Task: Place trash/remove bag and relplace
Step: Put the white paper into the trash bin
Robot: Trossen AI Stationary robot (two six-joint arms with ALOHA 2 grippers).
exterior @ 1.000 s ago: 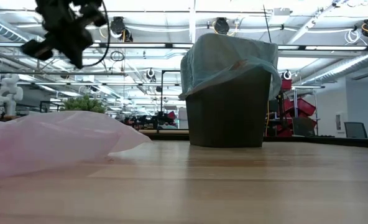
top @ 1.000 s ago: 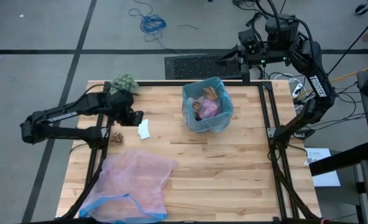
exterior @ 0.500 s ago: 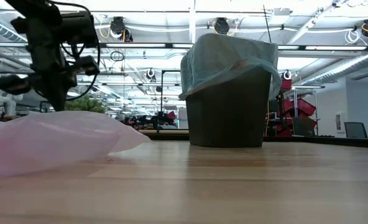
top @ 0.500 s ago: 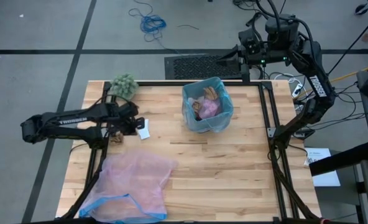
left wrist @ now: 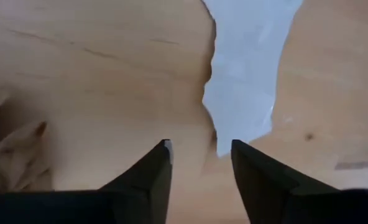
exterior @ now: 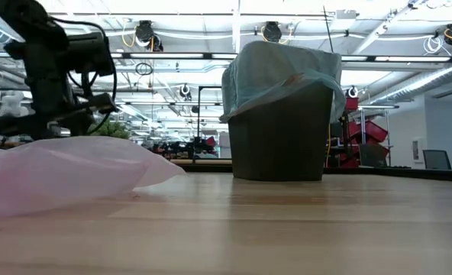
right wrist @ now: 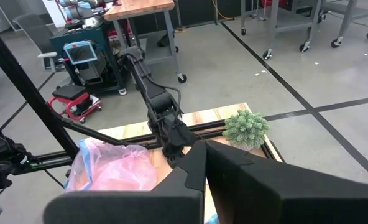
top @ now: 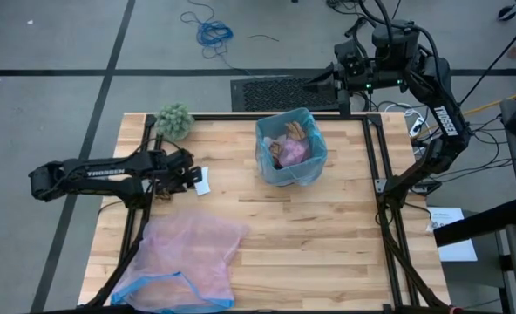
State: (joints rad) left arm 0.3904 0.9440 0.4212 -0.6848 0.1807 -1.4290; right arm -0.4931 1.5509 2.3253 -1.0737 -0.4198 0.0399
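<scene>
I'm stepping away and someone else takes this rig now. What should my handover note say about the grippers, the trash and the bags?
Left gripper: open, low over the table's left side, fingers either side of the near end of a white paper scrap; nothing held.
Right gripper: shut, empty, parked behind the table's far edge.
Bin: lined with the blue bag, several scraps inside, including a pink wad.
Brown scrap: on the table by the left arm.
Pink bag: flat at the near left.
Left: bin the paper and brown scrap, then swap the bag.
</scene>
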